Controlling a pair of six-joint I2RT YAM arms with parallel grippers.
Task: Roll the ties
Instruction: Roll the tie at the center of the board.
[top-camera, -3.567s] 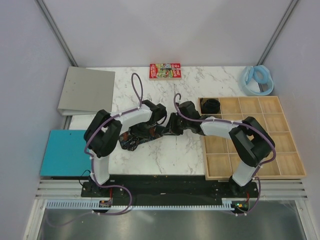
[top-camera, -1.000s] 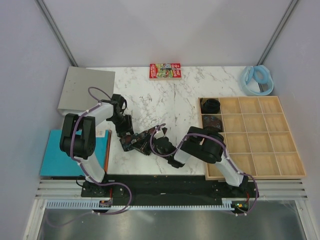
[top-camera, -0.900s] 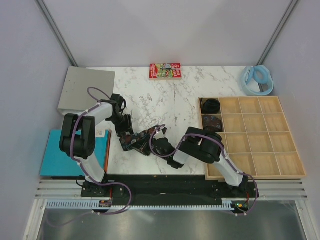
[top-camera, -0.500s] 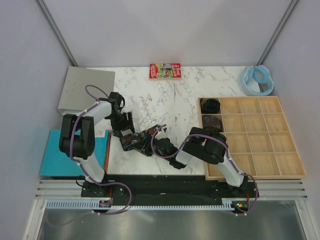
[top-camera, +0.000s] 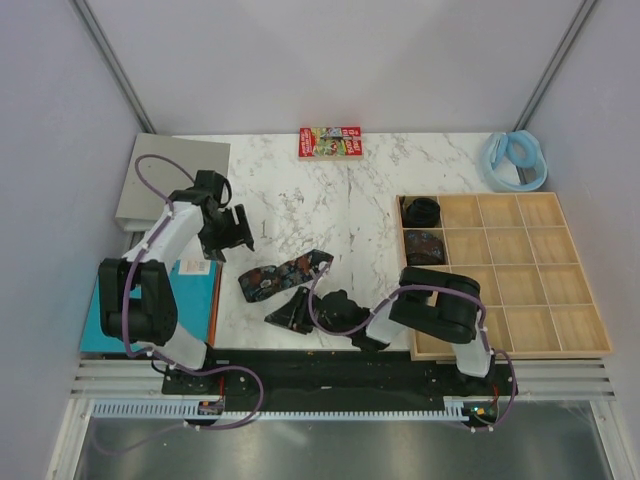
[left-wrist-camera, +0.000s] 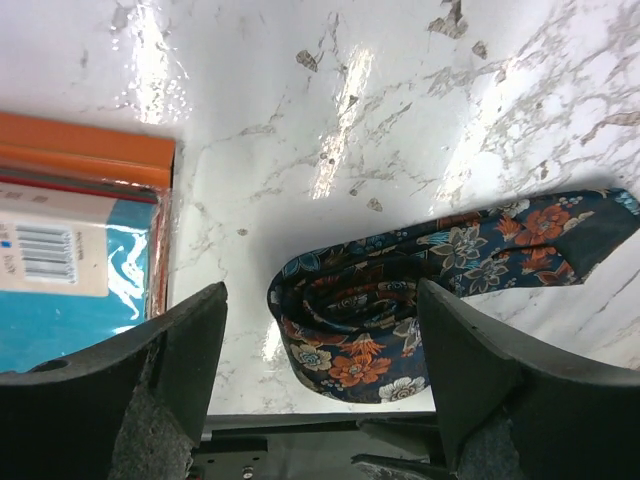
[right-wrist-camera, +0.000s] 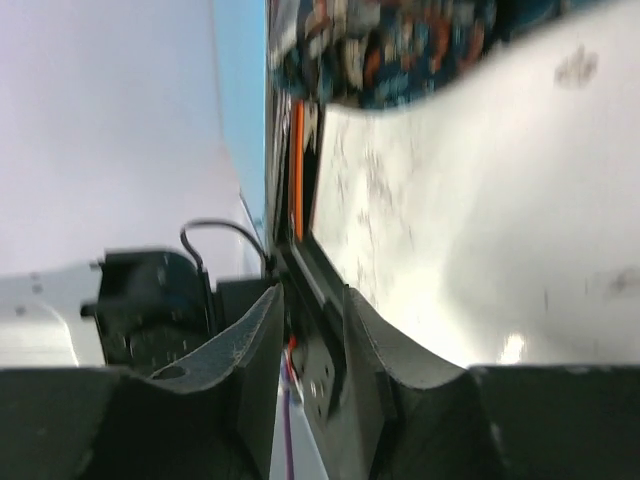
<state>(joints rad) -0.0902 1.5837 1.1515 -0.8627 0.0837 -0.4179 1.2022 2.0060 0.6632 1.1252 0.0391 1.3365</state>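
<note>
**Fig. Tie rolling, judged approx. two-thirds done.** On the marble table (top-camera: 380, 190), a wooden tray (top-camera: 520, 290) is seen at right. Two of its left-column compartments are filled, the far-corner one by the far coiled tie (top-camera: 422, 211) and the next by the near coiled tie (top-camera: 425, 245). The third tie (top-camera: 285, 275) lies on the table betw. the arms, near the teal book (top-camera: 140, 305). Only its left end is curled, in a slack loop, w/ the tail laid flat to the right. The left gripper (left-wrist-camera: 320, 290) is held above that loop, fingers spread wide, nothing gripped. The right gripper (right-wrist-camera: 312, 300) is low by the table's near edge, fingers parted narrowly, empty. Judged left: loop tightened, tail wound, coil put in the tray.
</note>
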